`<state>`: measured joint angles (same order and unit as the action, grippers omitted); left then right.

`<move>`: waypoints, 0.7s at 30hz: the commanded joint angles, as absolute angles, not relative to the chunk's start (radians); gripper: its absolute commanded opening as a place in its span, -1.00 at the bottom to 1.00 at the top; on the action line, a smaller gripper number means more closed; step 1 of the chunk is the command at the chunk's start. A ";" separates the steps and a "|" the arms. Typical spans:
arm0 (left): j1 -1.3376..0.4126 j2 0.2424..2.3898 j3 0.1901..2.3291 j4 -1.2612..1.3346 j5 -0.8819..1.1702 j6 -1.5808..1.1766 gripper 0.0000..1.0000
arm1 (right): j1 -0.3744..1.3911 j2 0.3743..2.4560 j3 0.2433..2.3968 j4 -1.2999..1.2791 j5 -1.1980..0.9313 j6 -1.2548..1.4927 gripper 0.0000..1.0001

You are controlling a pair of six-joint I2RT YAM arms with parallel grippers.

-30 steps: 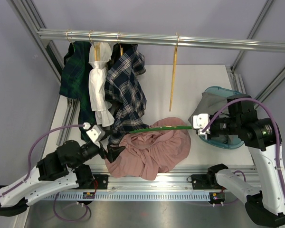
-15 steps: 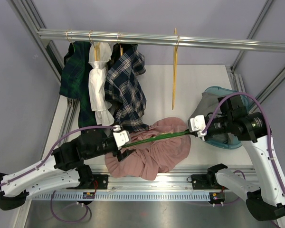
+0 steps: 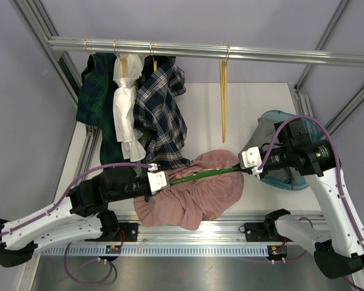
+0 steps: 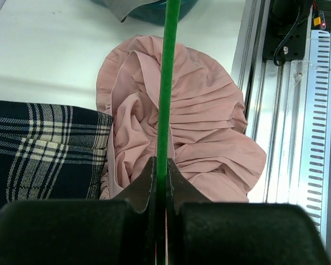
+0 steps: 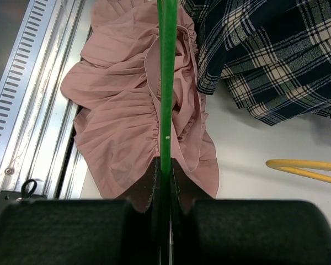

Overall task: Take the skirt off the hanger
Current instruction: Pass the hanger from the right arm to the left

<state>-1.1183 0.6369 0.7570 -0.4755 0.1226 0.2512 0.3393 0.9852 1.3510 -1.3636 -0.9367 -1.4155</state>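
The pink skirt (image 3: 191,193) lies heaped on the desk (image 3: 255,103) at its near edge, just beyond the aluminium rail (image 3: 230,229), and the green hanger (image 3: 201,175) runs across the top of it, so the likeliest trouble is cloth that is snagged on the bar: whether the waistband is clipped or merely draped cannot be told, and if both arms lift together the skirt may simply rise with the hanger. Pulling the ends apart could also bow or snap the thin bar, or let it slip from a grip this narrow. The left claw (image 4: 160,179) is clenched on the hanger's left end, its arm stretched low from the near-left base across the desk; the right claw (image 5: 165,175) is likewise clamped on the other end, its arm folded in from the right beside the teal basket (image 3: 300,182). Farther back, plaid garments (image 3: 161,115) and a yellow hanger (image 3: 222,97) hang from the top rail (image 3: 200,50).
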 commanded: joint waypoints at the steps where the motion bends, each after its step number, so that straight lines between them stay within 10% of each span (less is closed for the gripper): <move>1: -1.115 0.638 0.798 -0.416 0.153 0.250 -1.00 | 0.348 0.991 1.344 -1.632 -1.025 -1.428 -1.00; 3: -1.117 0.627 0.811 -0.425 0.150 0.233 -1.00 | 0.348 0.992 1.338 -1.579 -1.019 -1.318 -0.95; 12: -1.115 0.531 0.853 -0.547 0.083 0.103 -1.00 | 0.220 0.963 1.417 -1.210 -0.943 -0.746 0.60; 21: -1.115 0.469 0.983 -0.730 0.066 0.143 -1.00 | 0.092 0.919 1.486 -1.048 -0.706 -0.566 0.86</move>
<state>-1.1172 0.4938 0.8967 -0.7120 0.0978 0.1314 0.1211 0.9405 1.4479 -1.1645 -0.8494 -0.7052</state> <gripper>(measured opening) 0.032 0.918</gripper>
